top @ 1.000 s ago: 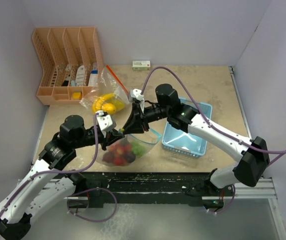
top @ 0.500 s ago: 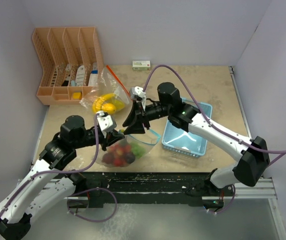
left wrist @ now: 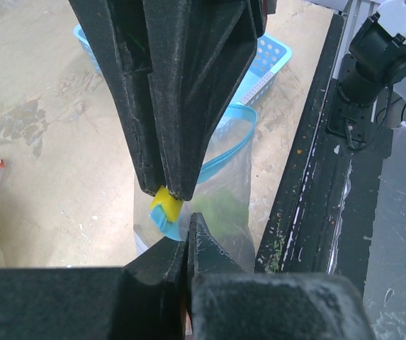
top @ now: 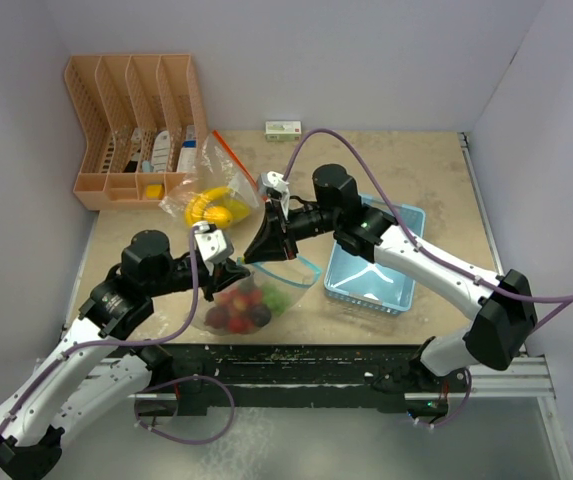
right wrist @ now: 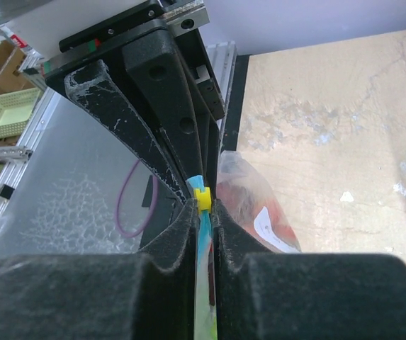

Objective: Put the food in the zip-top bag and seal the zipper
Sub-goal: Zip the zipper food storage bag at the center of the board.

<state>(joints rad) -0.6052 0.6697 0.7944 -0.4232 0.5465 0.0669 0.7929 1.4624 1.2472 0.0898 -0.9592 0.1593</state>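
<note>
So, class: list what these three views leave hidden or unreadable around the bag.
Top view: the left end effector and right end effector cover where they pinch the zip-top bag.
Left wrist view: its own fingers hide most of the food.
Right wrist view: its own fingers hide how far the zipper is sealed.

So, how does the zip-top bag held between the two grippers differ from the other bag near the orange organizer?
The front bag has a blue zipper and holds red, dark purple and green food; the back bag has an orange-red strip and holds yellow pieces. The left gripper and right gripper pinch the front bag, its mouth partly open; the back bag lies untouched. Both are clear plastic.
</note>
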